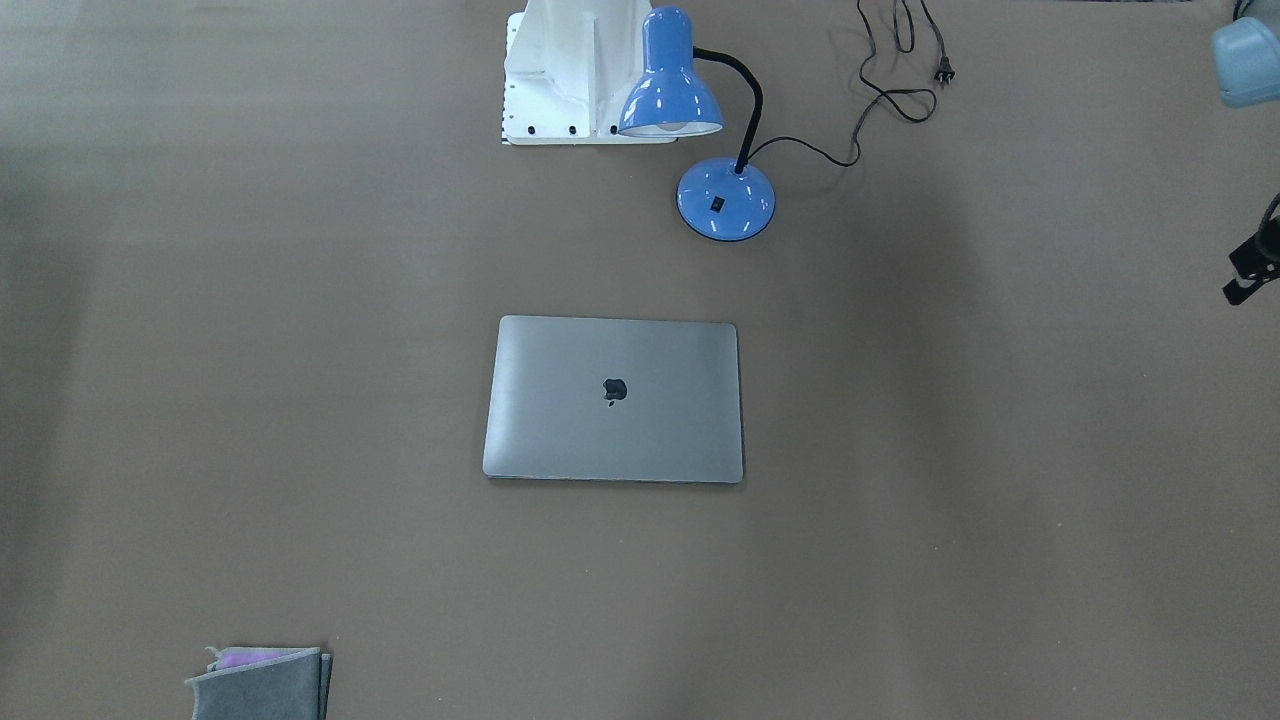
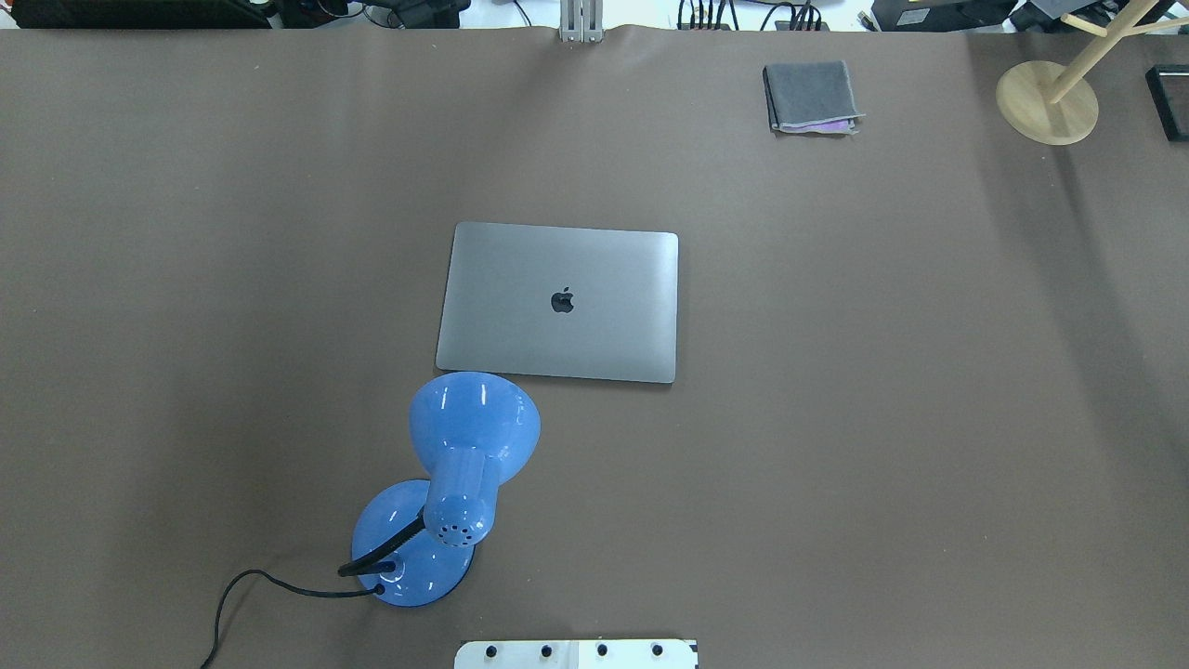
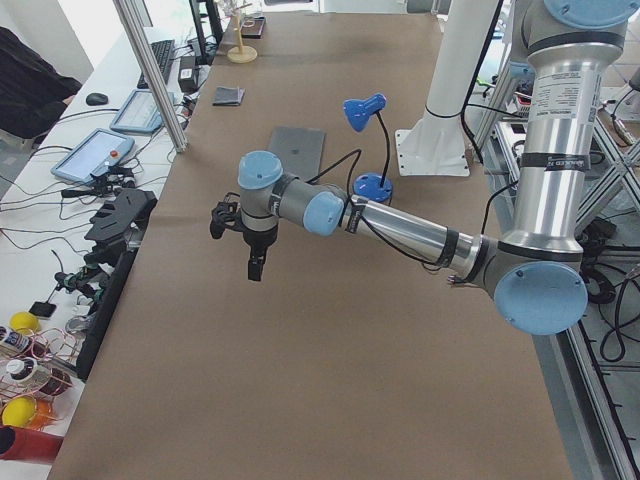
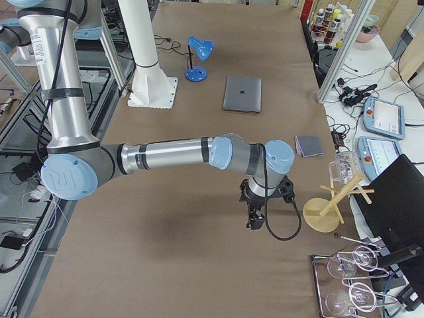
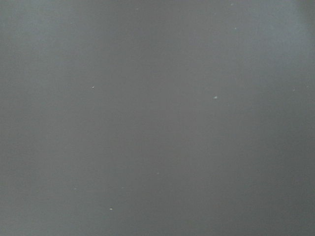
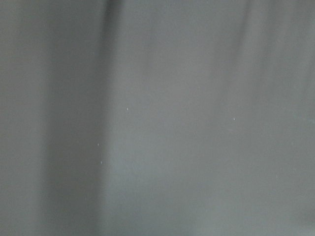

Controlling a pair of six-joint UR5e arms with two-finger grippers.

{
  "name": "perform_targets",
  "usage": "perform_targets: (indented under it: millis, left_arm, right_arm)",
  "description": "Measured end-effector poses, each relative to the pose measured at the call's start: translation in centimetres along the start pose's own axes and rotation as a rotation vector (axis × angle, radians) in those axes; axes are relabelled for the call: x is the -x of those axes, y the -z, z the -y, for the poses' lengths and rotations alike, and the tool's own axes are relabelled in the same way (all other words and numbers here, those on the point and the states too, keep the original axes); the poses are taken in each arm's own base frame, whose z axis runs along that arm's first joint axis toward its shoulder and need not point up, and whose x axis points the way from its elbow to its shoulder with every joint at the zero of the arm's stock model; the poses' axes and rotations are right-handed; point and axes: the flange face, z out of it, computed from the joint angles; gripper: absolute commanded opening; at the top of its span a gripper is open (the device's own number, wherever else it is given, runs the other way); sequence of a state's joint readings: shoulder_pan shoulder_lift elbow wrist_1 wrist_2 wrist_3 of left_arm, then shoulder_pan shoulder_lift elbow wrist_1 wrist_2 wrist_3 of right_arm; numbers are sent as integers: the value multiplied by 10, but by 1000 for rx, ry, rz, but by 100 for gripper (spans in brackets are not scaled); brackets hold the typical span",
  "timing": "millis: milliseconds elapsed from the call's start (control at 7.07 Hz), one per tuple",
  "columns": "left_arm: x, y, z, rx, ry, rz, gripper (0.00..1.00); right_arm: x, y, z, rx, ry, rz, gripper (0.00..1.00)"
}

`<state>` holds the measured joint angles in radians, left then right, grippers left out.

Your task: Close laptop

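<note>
The laptop (image 1: 612,400) lies shut and flat in the middle of the brown table, its grey lid with the dark apple logo facing up; it also shows in the overhead view (image 2: 559,302) and in both side views (image 3: 296,150) (image 4: 242,93). My left gripper (image 3: 255,270) hangs over the table's left end, far from the laptop; I cannot tell whether it is open or shut. My right gripper (image 4: 255,222) hangs over the table's right end, also far away; I cannot tell its state. Both wrist views show only bare table.
A blue desk lamp (image 2: 455,483) stands between the laptop and the robot base (image 2: 576,653), its cord (image 1: 890,70) trailing on the table. A folded grey cloth (image 2: 811,96) lies at the far right. A wooden stand (image 2: 1047,102) is at the far right corner.
</note>
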<state>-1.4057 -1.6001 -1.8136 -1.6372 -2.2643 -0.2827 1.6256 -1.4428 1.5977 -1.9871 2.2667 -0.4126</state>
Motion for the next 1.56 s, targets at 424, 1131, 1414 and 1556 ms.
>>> perform_targets:
  millis: [424, 1131, 1414, 1556]
  left_arm:
    - [81, -4, -41, 47, 111, -76, 98]
    - [119, -20, -2, 60, 154, -73, 98]
    - [120, -19, -1, 59, 145, -68, 98]
    - [119, -19, -1, 57, 144, -68, 98]
  right_arm:
    - [-2, 13, -75, -37, -67, 92, 100]
    - [14, 31, -60, -98, -129, 82, 100]
    - [13, 22, -46, -123, -118, 44, 100]
    - [11, 14, -40, -124, -105, 19, 100]
